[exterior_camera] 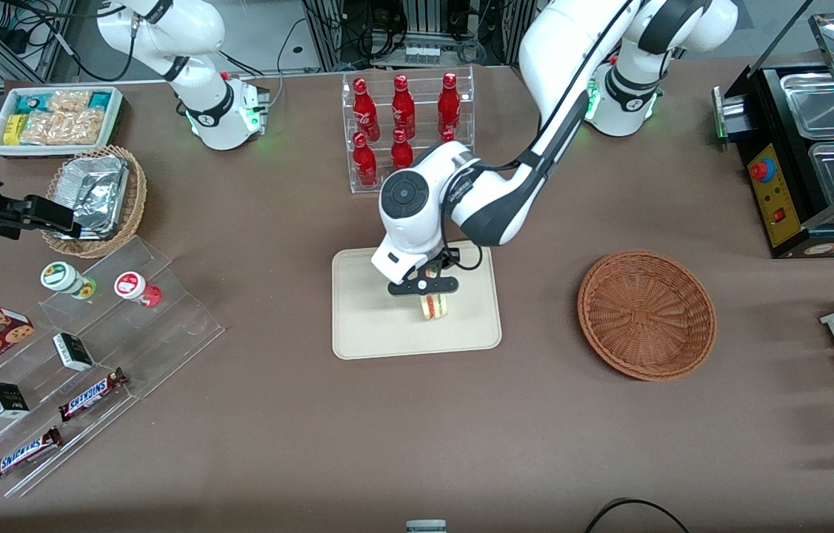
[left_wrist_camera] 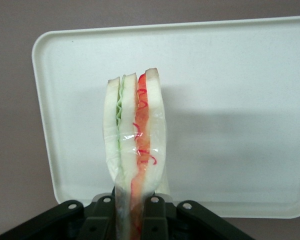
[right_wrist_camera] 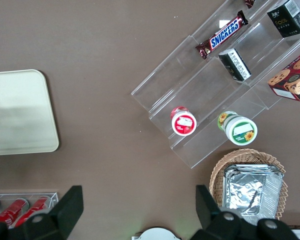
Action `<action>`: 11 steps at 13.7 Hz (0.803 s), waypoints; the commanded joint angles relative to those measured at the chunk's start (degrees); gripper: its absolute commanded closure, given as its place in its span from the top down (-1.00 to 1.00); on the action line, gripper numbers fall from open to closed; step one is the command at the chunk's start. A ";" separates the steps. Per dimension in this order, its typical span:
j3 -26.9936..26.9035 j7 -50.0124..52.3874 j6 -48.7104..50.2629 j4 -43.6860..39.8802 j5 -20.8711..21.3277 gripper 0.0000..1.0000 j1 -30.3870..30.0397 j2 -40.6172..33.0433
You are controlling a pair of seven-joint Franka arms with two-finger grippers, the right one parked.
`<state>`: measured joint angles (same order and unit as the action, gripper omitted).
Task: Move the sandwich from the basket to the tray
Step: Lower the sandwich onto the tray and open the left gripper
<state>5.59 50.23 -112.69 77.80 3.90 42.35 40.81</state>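
Note:
My left gripper [exterior_camera: 428, 296] hangs over the cream-beige tray [exterior_camera: 365, 326], shut on the sandwich [exterior_camera: 435, 306]. The sandwich [left_wrist_camera: 136, 150] is a wrapped wedge of white bread with green and red filling, pinched at its narrow end between the black fingers [left_wrist_camera: 154, 215], its wide end pointing out over the tray [left_wrist_camera: 230, 125]. Whether it touches the tray surface I cannot tell. The reddish-brown wicker basket [exterior_camera: 646, 314] stands beside the tray toward the working arm's end of the table, with nothing in it.
A clear rack of red bottles [exterior_camera: 406, 122] stands farther from the front camera than the tray. Acrylic steps with snacks and cups [exterior_camera: 84, 355], a tan basket with foil container [exterior_camera: 95, 196] and a white snack bin [exterior_camera: 54, 118] lie toward the parked arm's end. A black food warmer [exterior_camera: 809, 155] is at the working arm's end.

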 commanded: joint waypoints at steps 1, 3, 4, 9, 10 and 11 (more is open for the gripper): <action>-0.58 0.48 -0.95 -1.78 0.14 -1.00 1.16 2.60; -0.58 -0.05 -1.47 -1.78 0.40 -1.00 2.12 3.83; -0.58 -0.05 -2.35 -1.78 0.49 -1.00 2.21 4.28; -0.58 -0.14 -3.76 -1.51 0.84 -1.00 3.44 6.56; -0.58 -0.14 -3.76 -1.42 0.84 -1.00 3.44 6.57; -0.58 -0.14 -3.76 -1.25 0.84 -0.80 3.44 6.57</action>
<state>5.63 50.09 -116.52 77.72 4.13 45.11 46.66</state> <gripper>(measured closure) 0.828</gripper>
